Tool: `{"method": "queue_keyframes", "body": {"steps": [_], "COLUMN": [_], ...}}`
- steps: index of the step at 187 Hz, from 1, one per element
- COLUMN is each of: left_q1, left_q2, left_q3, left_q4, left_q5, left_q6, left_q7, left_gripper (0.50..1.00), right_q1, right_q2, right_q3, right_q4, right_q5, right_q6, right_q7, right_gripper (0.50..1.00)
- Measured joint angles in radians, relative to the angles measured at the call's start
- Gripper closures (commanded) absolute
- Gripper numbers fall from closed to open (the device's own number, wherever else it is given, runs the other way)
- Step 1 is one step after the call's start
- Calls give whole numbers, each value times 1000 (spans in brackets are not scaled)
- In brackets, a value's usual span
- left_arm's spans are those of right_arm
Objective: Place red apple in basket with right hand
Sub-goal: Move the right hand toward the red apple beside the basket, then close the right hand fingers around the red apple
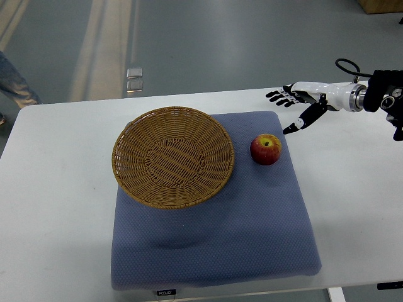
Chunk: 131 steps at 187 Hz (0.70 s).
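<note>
A: Nearest us is the front edge of the blue mat (214, 251), with a small tag at its hem. Where's the apple (266, 149) on it?

B: Toward the mat's far right side, sitting stem up, just beside the basket (173, 157) but not touching its rim. The basket is empty and covers the mat's far left part.

A: So what does the reach need?

B: I'd say the right hand (301, 104) should come down over the apple from above and to the right, fingers wrapping both sides below its widest part. A round, smooth fruit will likely roll on the soft mat if nudged sideways, so close evenly, then lift clear of the rim before moving left.

A: And the hand's pose now?

B: It's open and holds nothing. The fingers (278, 96) are spread, pointing left over the table (56, 207) just past the mat's far right corner, and the thumb angles down toward the apple. The hand is near the fruit but apart from it. The black forearm enters from the right edge.

A: The left arm?

B: Not in view.
</note>
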<state>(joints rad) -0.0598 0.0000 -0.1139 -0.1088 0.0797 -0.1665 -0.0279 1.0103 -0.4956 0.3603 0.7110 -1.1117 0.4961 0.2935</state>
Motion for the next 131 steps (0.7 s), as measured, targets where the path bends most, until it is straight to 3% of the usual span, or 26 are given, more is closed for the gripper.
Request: {"method": "queue_keyframes", "body": {"steps": [67, 131], "left_q1": [0, 0], "left_q2": [0, 0], "left_q3": [-1, -1], "left_q4": [2, 2], "left_q5": [0, 0], "left_q6": [0, 0], "left_q7": [0, 0], "left_gripper": [500, 500], "right_q1": [24, 36], "right_q2": [-19, 19], "right_q3": [-75, -129], "right_q4": [110, 117], "right_q5": [-162, -181], "right_q6": [-1, -13], "right_q7": [7, 7], "right_gripper": [579, 581]}}
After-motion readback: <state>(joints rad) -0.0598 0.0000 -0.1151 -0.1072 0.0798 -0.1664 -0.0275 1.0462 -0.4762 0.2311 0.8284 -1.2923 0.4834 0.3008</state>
